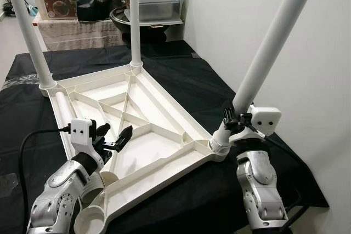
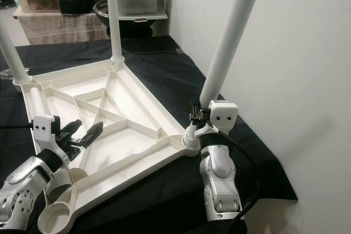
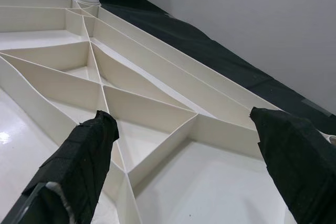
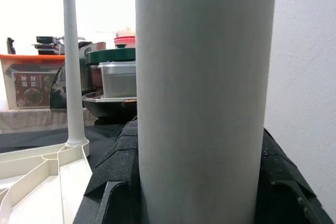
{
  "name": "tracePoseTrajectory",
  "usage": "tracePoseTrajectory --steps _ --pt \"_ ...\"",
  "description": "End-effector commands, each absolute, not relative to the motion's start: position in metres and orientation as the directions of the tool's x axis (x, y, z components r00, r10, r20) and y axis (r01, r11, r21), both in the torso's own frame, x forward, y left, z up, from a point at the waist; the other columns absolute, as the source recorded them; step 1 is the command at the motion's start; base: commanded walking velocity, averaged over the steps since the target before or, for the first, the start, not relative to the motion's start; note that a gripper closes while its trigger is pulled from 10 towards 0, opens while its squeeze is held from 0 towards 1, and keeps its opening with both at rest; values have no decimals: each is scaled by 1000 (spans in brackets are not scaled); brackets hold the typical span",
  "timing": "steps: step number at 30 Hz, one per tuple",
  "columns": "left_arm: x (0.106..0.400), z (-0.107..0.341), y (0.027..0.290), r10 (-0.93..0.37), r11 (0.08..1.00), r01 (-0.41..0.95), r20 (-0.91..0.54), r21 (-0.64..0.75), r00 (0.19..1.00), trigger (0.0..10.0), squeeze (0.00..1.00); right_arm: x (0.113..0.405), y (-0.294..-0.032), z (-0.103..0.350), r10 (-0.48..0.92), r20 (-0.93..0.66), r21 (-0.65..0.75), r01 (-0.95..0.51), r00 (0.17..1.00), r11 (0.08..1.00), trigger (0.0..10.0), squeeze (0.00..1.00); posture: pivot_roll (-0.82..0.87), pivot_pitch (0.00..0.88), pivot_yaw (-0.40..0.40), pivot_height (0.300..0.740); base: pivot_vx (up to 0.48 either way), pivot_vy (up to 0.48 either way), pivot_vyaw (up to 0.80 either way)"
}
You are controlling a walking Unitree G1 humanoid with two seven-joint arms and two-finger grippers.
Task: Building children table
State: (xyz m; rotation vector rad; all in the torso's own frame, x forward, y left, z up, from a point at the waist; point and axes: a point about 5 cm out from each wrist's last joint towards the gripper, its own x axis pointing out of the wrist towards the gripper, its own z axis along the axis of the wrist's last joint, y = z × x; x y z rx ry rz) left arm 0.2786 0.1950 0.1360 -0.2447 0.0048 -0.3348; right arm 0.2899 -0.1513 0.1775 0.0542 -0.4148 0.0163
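Jaws of right gripper (image 1: 235,118) clamp the tilted leg (image 1: 271,42) at lower right, just above its corner socket (image 1: 218,145); left gripper (image 1: 114,138) jaws apart over the upturned tabletop (image 1: 164,108), centre frame, on the desk (image 1: 186,78). Straighten the leg before screwing, or threads likely cross.

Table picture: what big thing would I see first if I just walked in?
First you'd see the white table top lying upside down on the black cloth, its ribs making triangles, with white legs sticking up from its corners. The right claw is shut on the tilted leg at the near right corner. The left claw hovers open over the ribs near the front left.
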Motion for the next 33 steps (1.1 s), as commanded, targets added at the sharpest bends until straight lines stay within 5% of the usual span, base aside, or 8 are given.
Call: tracePoseTrajectory --steps 1,33 --pt "277 134 193 -329 916 328 36 -229 944 10000 0 290 -151 177 10 399 35 -27 917 999 10000 0 -18 0 -73 740 0 0 0" --pt "274 134 196 -327 919 327 37 -222 944 10000 0 304 -155 162 -18 344 53 0 939 999 10000 0 2 0 -80 740 0 0 0"
